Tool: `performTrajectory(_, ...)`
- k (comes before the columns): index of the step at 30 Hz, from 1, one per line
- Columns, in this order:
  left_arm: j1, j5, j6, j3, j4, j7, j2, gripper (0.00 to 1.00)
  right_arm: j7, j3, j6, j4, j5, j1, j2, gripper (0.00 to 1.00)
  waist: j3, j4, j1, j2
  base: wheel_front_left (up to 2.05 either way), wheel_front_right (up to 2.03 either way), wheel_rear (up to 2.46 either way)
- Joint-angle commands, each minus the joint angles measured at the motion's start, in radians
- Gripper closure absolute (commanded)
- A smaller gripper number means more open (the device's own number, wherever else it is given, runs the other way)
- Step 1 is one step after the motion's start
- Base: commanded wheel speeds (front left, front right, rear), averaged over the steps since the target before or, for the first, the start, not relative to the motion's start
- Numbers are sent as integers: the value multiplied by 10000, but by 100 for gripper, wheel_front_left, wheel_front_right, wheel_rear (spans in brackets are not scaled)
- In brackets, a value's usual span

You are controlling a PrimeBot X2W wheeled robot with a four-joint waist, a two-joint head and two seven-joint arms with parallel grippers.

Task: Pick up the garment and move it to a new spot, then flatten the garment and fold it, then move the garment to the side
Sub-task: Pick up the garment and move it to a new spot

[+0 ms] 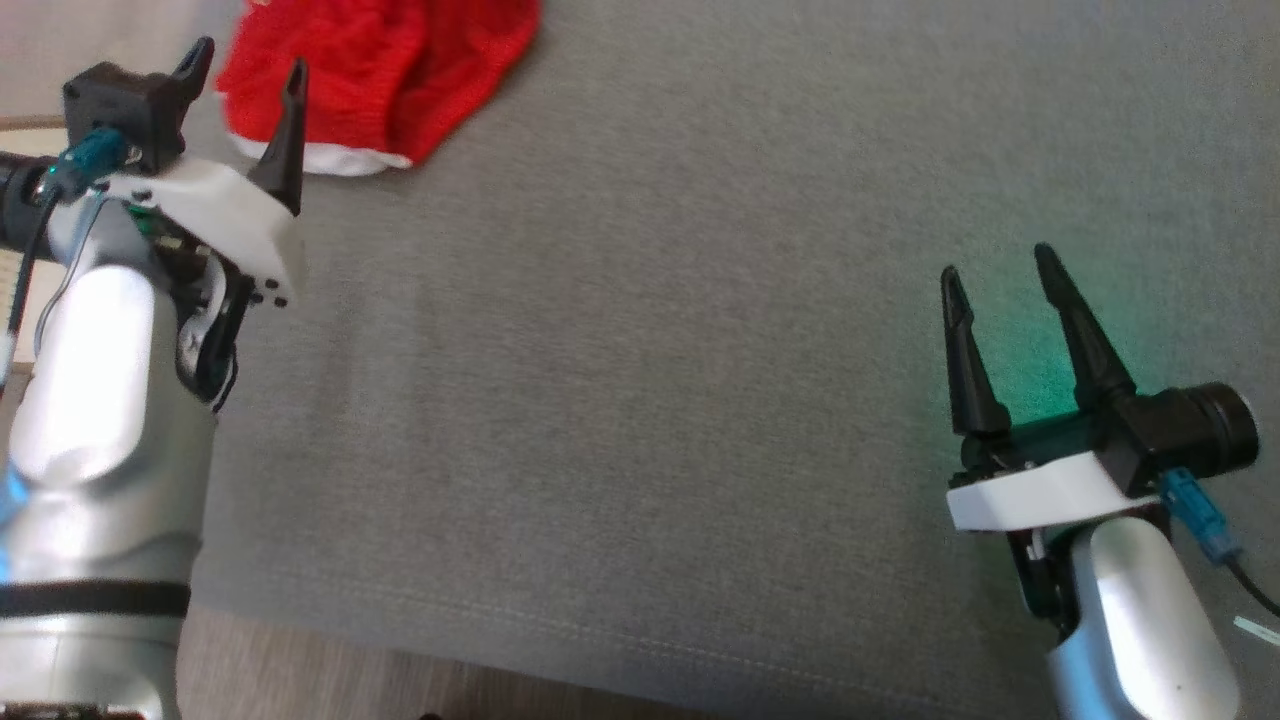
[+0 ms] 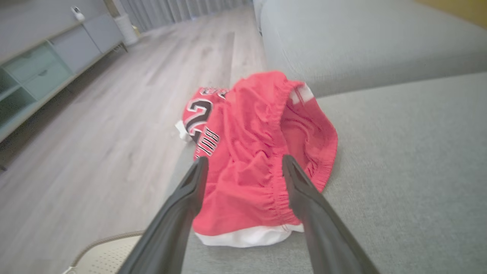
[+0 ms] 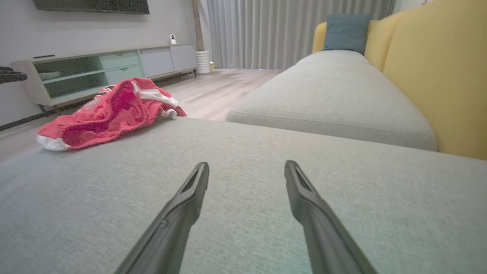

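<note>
Both spread: left gripper (image 1: pixel 250 55) and right gripper (image 1: pixel 997 262) hold nothing.
Red garment (image 1: pixel 380 70) (crumpled) lies on the sofa (image 1: pixel 650 350) before the left gripper.

- Red garment (image 2: pixel 251 160), left wrist view: a large numeral "2" (image 2: pixel 198 114), black with a white outline, lies sideways on the panel nearest the wooden floor.
- Same garment, just beside the numeral: a row of black block letters (image 2: pixel 208 141) with white outlines. It is creased and seen sideways, so the word cannot be read with certainty.
- Same garment, upper fold: a strip of black-and-white lettering (image 2: pixel 214 90) is cut off by the fold and illegible.
- Right wrist view: dark print (image 3: pixel 91 103) on the garment is too small to read.
</note>
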Motion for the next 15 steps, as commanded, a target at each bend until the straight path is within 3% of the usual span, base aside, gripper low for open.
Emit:
performTrajectory(1, -590, -172, -33, 77, 277, 238, 581, 0, -109, 218, -9, -393, -110, -252, -43, 0, 707, -598, -4, 0, 0, 0, 0)
performTrajectory(8, -1477, -1260, -69, -1429, 1936, 1510, 1111, 0, -109, 32, -9, -510, -153, -394, -43, 0, 1255, -1018, -4, 0, 0, 0, 0)
performTrajectory(15, -2111, -1967, -71, -1740, 3131, 2094, 1636, 0, -109, 143, -9, -563, 3, -480, -43, 0, 1497, -1307, -4, 0, 0, 0, 0)
